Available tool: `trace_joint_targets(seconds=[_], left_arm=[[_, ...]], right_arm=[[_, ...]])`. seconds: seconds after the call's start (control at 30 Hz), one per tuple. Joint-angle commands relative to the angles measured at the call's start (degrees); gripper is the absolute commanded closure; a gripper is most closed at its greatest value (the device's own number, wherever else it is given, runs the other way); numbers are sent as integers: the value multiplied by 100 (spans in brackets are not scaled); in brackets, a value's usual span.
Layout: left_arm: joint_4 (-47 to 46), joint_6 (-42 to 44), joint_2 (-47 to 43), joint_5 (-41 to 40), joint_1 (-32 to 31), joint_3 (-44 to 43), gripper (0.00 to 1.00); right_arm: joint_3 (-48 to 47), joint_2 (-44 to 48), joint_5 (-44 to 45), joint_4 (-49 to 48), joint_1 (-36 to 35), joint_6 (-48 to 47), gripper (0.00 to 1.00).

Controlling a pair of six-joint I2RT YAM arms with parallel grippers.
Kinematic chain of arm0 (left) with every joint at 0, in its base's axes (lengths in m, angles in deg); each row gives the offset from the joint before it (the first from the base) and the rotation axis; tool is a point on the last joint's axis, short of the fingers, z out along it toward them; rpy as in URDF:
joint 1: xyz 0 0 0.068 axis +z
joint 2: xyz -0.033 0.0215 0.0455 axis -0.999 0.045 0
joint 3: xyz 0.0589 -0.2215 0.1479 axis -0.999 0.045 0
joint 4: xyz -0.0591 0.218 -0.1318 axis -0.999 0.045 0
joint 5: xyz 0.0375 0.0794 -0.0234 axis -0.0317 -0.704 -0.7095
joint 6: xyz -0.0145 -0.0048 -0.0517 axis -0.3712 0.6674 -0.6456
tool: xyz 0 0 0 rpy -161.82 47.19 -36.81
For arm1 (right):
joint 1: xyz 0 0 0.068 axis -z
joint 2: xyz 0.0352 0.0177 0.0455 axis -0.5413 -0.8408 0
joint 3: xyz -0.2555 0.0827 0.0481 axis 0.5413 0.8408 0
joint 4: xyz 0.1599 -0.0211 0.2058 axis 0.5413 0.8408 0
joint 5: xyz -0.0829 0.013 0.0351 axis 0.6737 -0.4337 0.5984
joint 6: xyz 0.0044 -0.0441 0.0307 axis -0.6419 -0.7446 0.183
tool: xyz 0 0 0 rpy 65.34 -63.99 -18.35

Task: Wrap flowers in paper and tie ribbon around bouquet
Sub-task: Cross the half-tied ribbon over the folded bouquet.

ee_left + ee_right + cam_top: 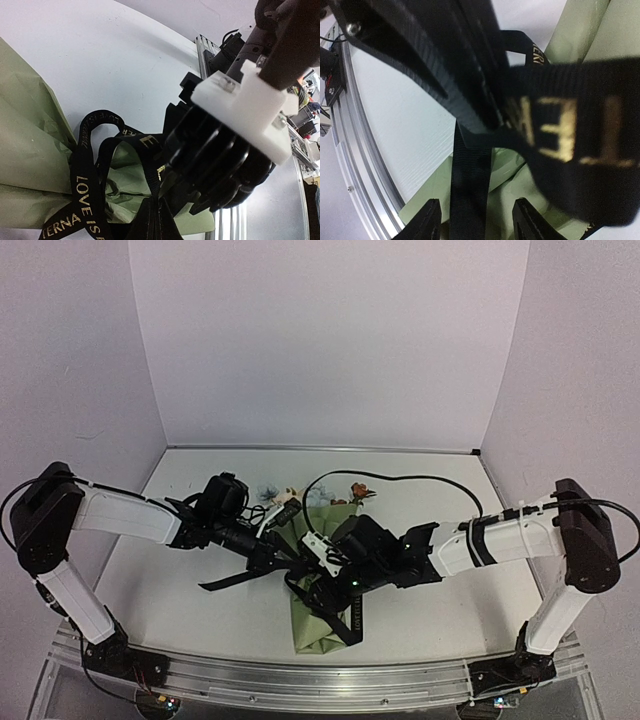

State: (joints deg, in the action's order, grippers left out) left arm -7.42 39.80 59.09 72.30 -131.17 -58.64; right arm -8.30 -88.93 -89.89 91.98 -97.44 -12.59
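The bouquet lies mid-table, its olive-green paper (322, 628) cone pointing toward the near edge and the flowers (290, 492) sticking out at the far end. The black ribbon (232, 579) with gold lettering loops around the cone's middle. My left gripper (280, 558) is over the cone, and in the left wrist view it (156, 197) is shut on a ribbon (82, 192) strand above the paper (30, 165). My right gripper (312, 575) is close beside it. In the right wrist view its jaws (477, 220) stand open, with a ribbon (470, 195) strand hanging between the fingers over the paper (517, 200).
A black cable (400, 478) arcs from the right gripper over the bouquet's flower end and back to the right arm. The aluminium rail (300, 680) runs along the near edge, close below the cone's tip. White walls enclose the table on three sides. The right gripper's body (225, 145) crowds the left wrist view.
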Motion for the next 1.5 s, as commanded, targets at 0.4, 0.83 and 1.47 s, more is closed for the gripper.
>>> trace_joint_targets(seconds=[0.4, 0.83, 1.47], left_arm=[[527, 99, 196, 554, 119, -406, 99], [412, -23, 238, 534, 156, -453, 99], [134, -145, 109, 434, 226, -308, 100]], right_arm=[[59, -155, -475, 79, -20, 261, 58], [189, 24, -294, -43, -14, 464, 82], [268, 313, -153, 51, -14, 731, 91]])
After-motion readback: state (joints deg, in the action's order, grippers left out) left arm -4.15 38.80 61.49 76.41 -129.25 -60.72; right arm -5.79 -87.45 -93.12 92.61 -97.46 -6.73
